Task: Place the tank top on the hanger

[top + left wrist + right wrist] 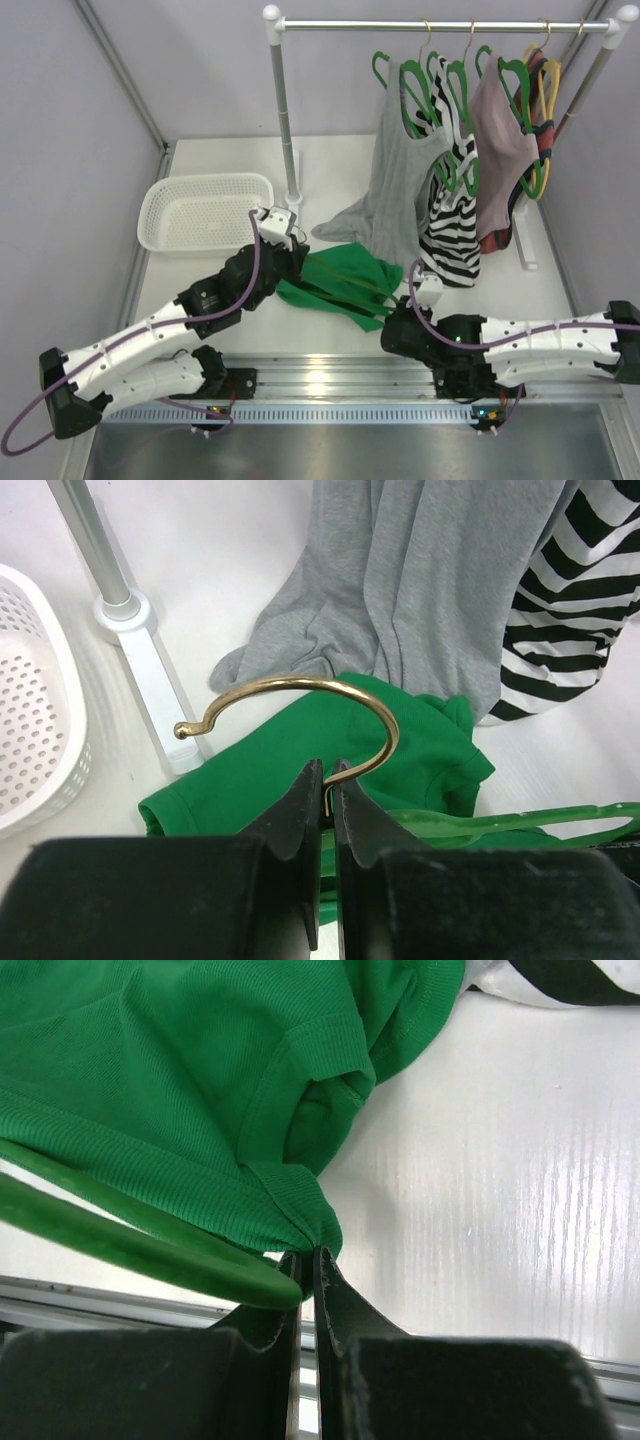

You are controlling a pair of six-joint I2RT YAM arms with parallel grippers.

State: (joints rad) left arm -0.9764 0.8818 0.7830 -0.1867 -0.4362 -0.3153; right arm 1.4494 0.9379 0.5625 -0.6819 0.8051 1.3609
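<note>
The bright green tank top (340, 280) lies crumpled on the table between my two arms; it also shows in the left wrist view (300, 755) and the right wrist view (170, 1070). My left gripper (328, 770) is shut on the stem of the gold hook (300, 683) of the green hanger (520, 822), whose arm runs to the right over the fabric. My right gripper (307, 1255) is shut on a hemmed edge of the tank top, with the hanger's green arm (130, 1245) just left of its fingers. In the top view the left gripper (290, 250) and right gripper (400, 315) flank the top.
A white perforated basket (205, 210) stands at the back left. A clothes rack (440, 25) holds a grey tank top (395, 180), a black-and-white striped top (450, 225), several green hangers and a yellow one. The rack's post and foot (140, 630) stand just ahead of the left gripper.
</note>
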